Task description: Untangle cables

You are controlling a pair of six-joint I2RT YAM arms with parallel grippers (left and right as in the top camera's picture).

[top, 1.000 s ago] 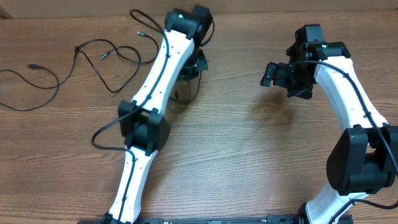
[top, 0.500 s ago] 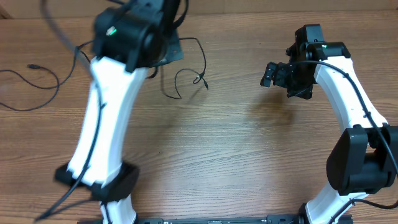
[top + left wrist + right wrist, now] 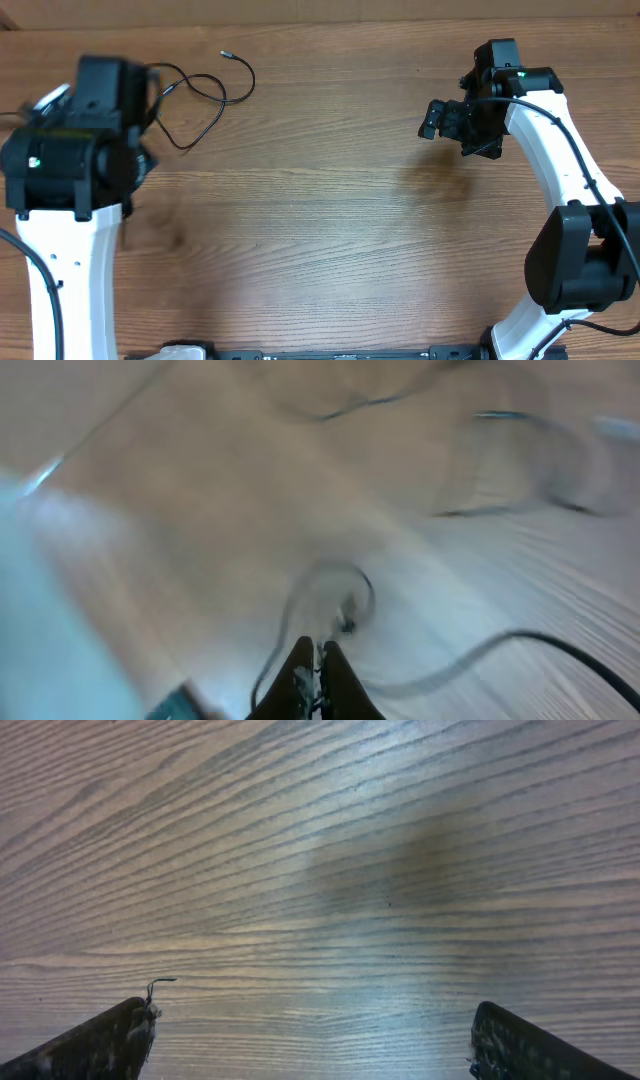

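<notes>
Thin black cables (image 3: 251, 80) lie in loose loops, one end silver-tipped, on the brown wood-grain bench (image 3: 330, 230); left fingers (image 3: 300, 682) pressed together, right fingers (image 3: 105, 1042) spread wide

A wood-grain table (image 3: 330, 250) bears one faint darker patch (image 3: 430, 860).

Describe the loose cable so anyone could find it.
Look to the far left of the table, beside the left arm. The thin black cable loops freely there, ending in a small plug, unlike the thicker cords fixed to the arms.
</notes>
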